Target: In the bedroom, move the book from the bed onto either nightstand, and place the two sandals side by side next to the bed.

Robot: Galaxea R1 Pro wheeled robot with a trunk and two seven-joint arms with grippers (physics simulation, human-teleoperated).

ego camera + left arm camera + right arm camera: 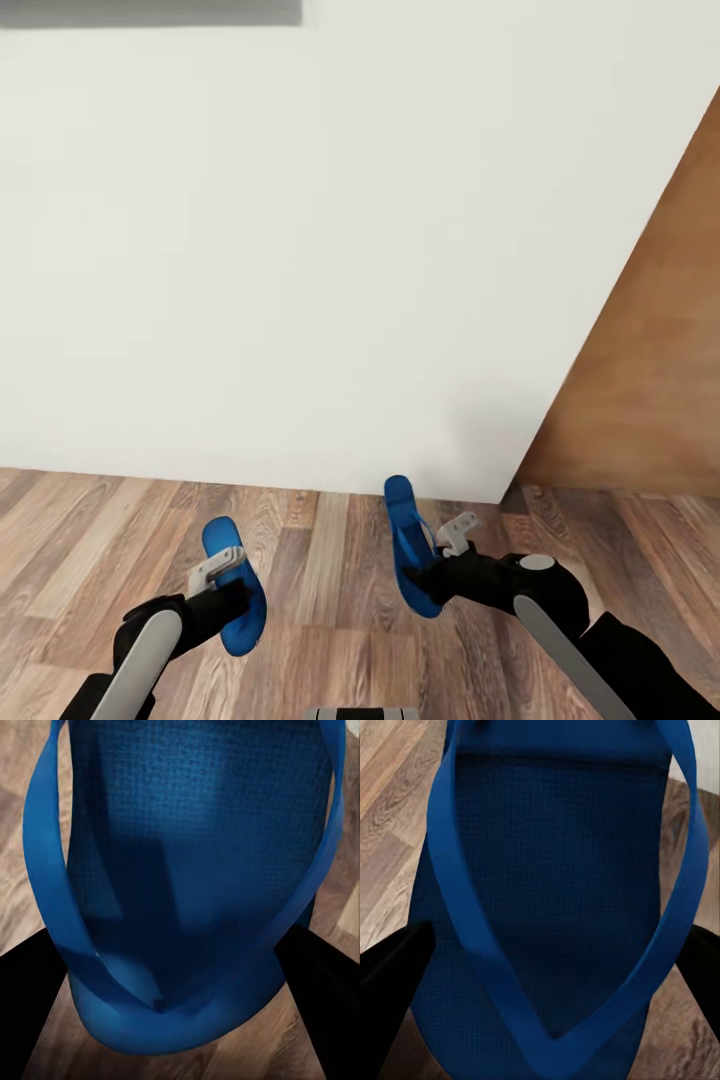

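Observation:
I hold one bright blue sandal in each hand over the wood-plank floor. My left gripper (pixel 230 588) is shut on the left sandal (pixel 238 610), whose sole points away from me. In the left wrist view this sandal (pixel 187 855) spans the space between the dark fingers (pixel 30 997). My right gripper (pixel 428 572) is shut on the right sandal (pixel 405 545), which is tilted on its edge. The right wrist view has that sandal (pixel 555 885) and its straps between the fingers (pixel 390 982). The book, the bed and the nightstand are out of view.
A white wall (pixel 300 250) stands close ahead and meets the plank floor (pixel 320 570) just beyond the sandals. To the right of the wall's edge there is a brown wooden surface (pixel 650 350).

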